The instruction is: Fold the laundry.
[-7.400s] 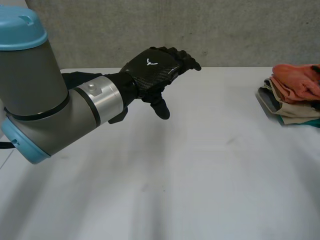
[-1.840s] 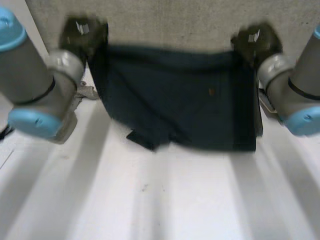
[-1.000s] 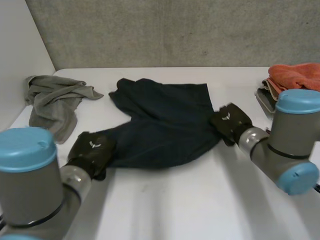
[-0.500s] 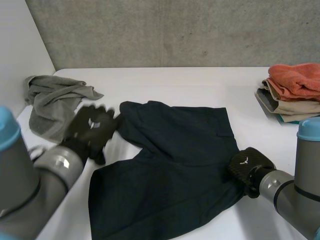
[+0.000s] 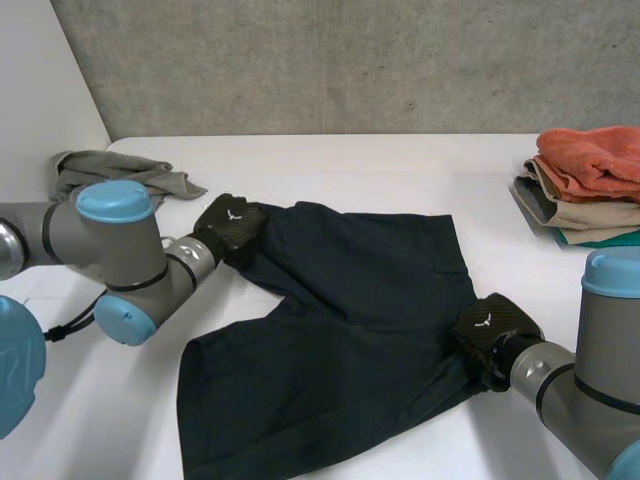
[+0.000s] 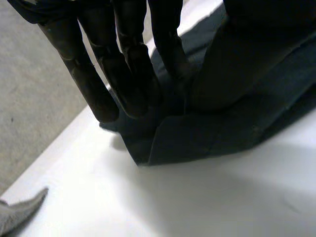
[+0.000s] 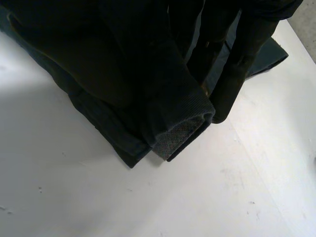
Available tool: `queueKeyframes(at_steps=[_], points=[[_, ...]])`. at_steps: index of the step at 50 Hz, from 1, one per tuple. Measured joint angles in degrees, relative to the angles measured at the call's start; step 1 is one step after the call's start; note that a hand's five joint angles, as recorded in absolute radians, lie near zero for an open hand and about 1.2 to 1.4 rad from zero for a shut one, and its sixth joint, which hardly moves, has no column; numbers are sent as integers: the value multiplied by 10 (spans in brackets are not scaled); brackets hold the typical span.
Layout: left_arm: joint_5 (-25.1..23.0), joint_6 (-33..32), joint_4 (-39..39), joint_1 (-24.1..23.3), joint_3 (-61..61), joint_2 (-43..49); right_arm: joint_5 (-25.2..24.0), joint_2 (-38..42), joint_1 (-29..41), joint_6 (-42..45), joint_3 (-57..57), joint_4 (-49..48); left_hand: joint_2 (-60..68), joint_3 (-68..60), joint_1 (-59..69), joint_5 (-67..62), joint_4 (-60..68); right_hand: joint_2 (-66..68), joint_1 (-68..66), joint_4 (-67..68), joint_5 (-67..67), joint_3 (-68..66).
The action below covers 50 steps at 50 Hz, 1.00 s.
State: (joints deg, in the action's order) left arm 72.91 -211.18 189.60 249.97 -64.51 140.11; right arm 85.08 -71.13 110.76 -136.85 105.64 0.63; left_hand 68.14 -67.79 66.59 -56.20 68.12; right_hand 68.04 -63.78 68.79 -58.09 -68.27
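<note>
A pair of dark navy shorts lies spread on the white table. My left hand is at the shorts' far left corner. In the left wrist view its straight fingers and thumb pinch that corner of the shorts, which rises a little off the table. My right hand is at the shorts' right edge, near the front. In the right wrist view a finger is closed over a bunched fold of the shorts, whose hem hangs below the palm.
A crumpled grey towel lies at the table's far left, behind my left arm; its tip is seen beyond the left hand. A stack of folded clothes with an orange piece on top sits at the far right. A concrete wall backs the table.
The shorts went from held up in the air to spread flat. My left hand, open beside them half a second ago, has closed on their far left corner. The right hand keeps its hold at the right edge.
</note>
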Motion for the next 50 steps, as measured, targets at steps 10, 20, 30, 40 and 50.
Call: queueKeyframes(at_steps=[10,20,30,40,50], points=[[117,-18,-6,-8,-58,-53,3,0,-5,0,-6,-6,3,-4,0,0,4,0,0,0,0,0],[261,-30,-8,-9,-116,-86,4,-1,1,-35,-10,-9,3,-4,0,0,4,0,0,0,0,0],[290,-47,-18,-25,-135,-104,4,0,3,-66,-12,-8,3,-4,0,0,6,0,0,0,0,0],[357,-96,-3,-63,-147,-132,5,1,2,-66,-11,-9,3,-4,0,0,6,0,-6,0,0,0],[325,-114,24,-41,-153,-116,5,1,3,-66,-7,-10,-444,437,-462,421,-442,0,-10,0,0,0]])
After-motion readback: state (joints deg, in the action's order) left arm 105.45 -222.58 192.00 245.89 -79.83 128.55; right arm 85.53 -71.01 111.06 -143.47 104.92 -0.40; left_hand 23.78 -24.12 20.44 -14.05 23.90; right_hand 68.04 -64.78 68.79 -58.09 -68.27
